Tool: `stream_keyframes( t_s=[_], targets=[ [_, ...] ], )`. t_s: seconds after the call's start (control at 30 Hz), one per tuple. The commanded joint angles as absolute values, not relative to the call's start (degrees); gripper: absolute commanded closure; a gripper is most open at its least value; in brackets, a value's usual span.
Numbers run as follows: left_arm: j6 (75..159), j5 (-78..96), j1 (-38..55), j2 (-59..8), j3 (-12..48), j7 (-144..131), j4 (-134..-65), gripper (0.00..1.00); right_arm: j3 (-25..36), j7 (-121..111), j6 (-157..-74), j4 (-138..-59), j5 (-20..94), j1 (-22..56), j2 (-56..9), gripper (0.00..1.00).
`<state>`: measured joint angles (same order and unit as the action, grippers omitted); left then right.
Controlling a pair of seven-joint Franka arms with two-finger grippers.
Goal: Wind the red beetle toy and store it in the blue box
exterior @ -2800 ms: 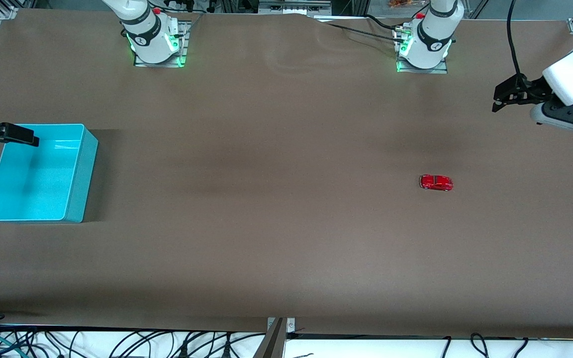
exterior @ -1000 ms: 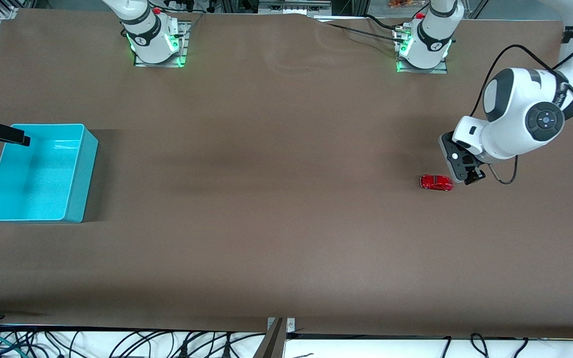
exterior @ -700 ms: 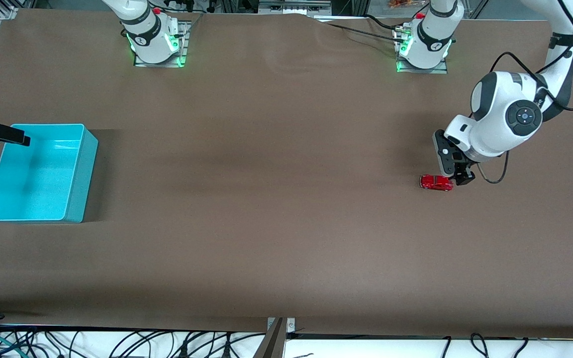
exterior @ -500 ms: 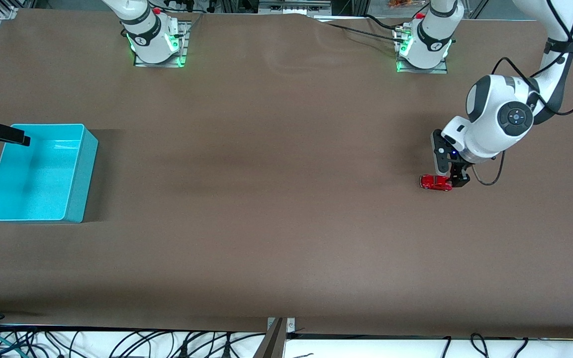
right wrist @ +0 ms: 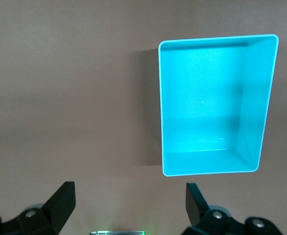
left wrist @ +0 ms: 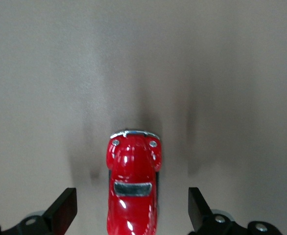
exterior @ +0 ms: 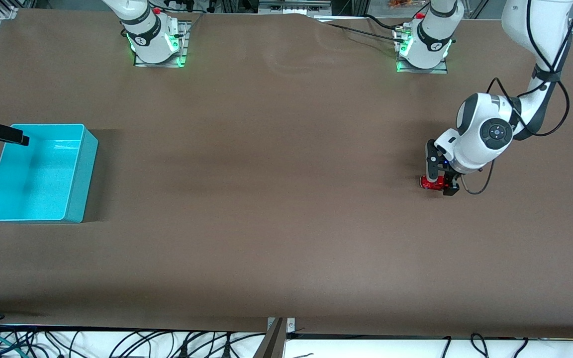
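Note:
The red beetle toy stands on the brown table toward the left arm's end. My left gripper is down over it and open. In the left wrist view the toy lies lengthwise between the two black fingers, with a gap on each side, and my left gripper touches nothing. The blue box sits empty toward the right arm's end. My right gripper hangs open over the box's edge; in the right wrist view the box lies off from my right gripper, which holds nothing.
The two arm bases stand along the table edge farthest from the front camera. Loose cables hang below the table's near edge. A wide stretch of bare brown tabletop separates the toy from the box.
The left arm has swung in from the table's end and come down, so its open fingers now straddle the toy. The toy and box have not moved; the right gripper has barely shifted.

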<state>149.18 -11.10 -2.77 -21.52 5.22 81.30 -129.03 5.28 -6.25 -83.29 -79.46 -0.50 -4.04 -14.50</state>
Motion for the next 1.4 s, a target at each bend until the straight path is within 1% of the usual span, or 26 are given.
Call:
stream_keyframes(
  t_s=[0.0,0.1,0.27,0.33,0.4,0.47,0.67,0.73,0.8,0.9,0.93,1.1,1.37],
  targets=[
    [152.14,-12.57,-3.08,-22.68,5.1,82.09,-129.29,0.0,5.27,-6.59,-82.53,-79.28,0.62,-4.48,-14.33,0.0],
    [152.05,-12.57,-3.08,-22.59,5.01,82.09,-129.29,0.01,5.27,-6.59,-82.53,-79.28,0.62,-4.48,-14.33,0.0],
    [152.05,-12.57,-3.08,-22.68,4.75,82.0,-129.46,0.1,5.27,-6.59,-82.53,-79.28,0.62,-4.48,-14.33,0.0],
    [151.96,-12.57,-3.08,-22.68,4.48,82.09,-129.46,0.16,5.27,-6.59,-82.53,-79.28,0.62,-4.48,-14.33,0.0],
    [151.88,-12.57,-3.08,-22.68,4.48,82.09,-129.55,0.18,5.27,-6.59,-82.53,-79.28,0.62,-4.48,-14.33,0.0],
    [151.87,-12.57,-3.08,-22.68,4.48,82.18,-129.55,0.27,5.27,-6.59,-82.53,-79.28,0.62,-4.48,-14.33,0.0],
    [151.79,-13.27,-3.08,-22.68,4.04,82.27,-129.81,0.67,5.27,-6.59,-82.53,-79.54,0.62,-4.48,-14.33,0.0],
    [151.79,-14.32,-3.08,-22.68,4.04,82.27,-129.81,0.77,5.27,-6.59,-82.53,-79.54,0.62,-4.57,-14.33,0.0],
    [151.79,-14.59,-3.08,-22.68,3.96,82.26,-129.81,0.8,5.27,-6.59,-82.53,-79.54,0.62,-4.57,-14.33,0.0],
    [151.79,-14.59,-3.16,-22.76,3.87,82.26,-129.81,0.81,5.27,-6.59,-82.53,-79.54,0.62,-4.57,-14.33,0.0],
    [151.79,-14.59,-3.08,-22.94,3.78,82.27,-129.81,0.83,5.27,-6.59,-82.53,-79.54,0.62,-4.57,-14.33,0.0],
    [151.79,-14.59,-3.34,-23.99,2.99,82.18,-129.73,0.83,5.27,-6.59,-82.53,-79.54,0.62,-4.57,-14.33,0.0],
    [151.87,-14.59,-6.41,-25.31,2.81,82.27,-129.29,0.83,5.27,-6.59,-82.53,-79.54,0.62,-4.57,-14.33,0.0]
  ],
)
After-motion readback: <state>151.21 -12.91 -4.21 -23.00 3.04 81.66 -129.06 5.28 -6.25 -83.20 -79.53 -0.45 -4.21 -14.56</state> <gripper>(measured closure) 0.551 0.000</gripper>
